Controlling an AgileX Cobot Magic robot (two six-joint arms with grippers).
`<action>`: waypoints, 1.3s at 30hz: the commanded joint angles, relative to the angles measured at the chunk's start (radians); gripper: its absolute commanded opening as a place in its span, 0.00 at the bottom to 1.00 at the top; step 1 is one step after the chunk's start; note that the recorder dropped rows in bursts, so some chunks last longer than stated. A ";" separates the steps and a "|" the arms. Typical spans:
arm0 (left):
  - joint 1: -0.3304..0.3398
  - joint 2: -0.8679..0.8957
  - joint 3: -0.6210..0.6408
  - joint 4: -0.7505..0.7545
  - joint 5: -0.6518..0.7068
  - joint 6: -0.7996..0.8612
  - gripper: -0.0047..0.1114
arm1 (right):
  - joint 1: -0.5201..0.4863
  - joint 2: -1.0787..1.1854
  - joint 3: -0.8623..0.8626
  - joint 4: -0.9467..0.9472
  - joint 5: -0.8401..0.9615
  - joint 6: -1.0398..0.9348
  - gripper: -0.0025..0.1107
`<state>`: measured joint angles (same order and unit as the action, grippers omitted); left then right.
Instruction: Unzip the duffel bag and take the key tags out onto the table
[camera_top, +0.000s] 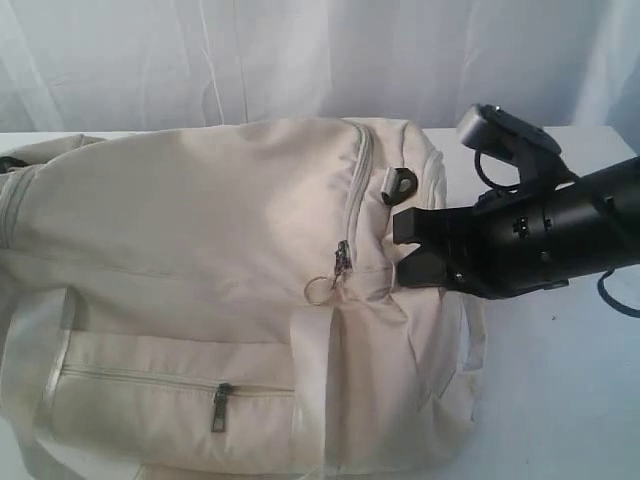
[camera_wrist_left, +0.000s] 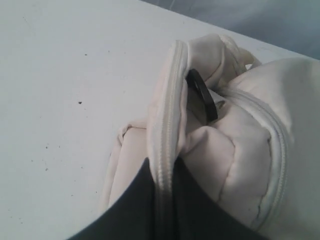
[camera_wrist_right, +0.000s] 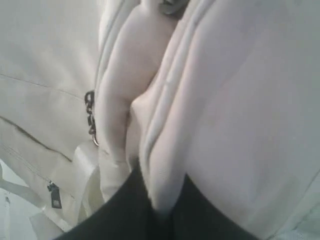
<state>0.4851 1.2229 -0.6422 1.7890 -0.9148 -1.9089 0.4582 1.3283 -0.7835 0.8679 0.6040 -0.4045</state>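
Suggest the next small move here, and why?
Probably open the right pincer, drop its fabric fold, and go to the ringed zip pull nearby. The bag looks zipped shut, no tags show, and neither pincer is on a pull; the right pincer grips a fabric fold, which could brace the bag.

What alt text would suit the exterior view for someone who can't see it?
A large cream duffel bag lies on a white table, filling most of the frame. From the right, a black gripper pinches a fold of fabric at the bag's end, near a zip pull with a metal ring.
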 joint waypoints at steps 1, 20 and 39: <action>0.060 -0.042 -0.046 -0.045 0.078 -0.023 0.04 | 0.001 0.041 -0.006 0.045 0.004 -0.031 0.02; 0.099 -0.048 -0.108 -0.103 -0.019 -0.032 0.66 | 0.083 0.094 -0.006 0.170 -0.080 -0.178 0.02; -0.490 -0.046 -0.159 -0.045 -0.187 -0.008 0.66 | 0.083 0.094 -0.006 0.207 -0.091 -0.178 0.02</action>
<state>0.0379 1.1823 -0.8041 1.7401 -1.1523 -1.9231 0.5403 1.4213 -0.7854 1.0473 0.5381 -0.5682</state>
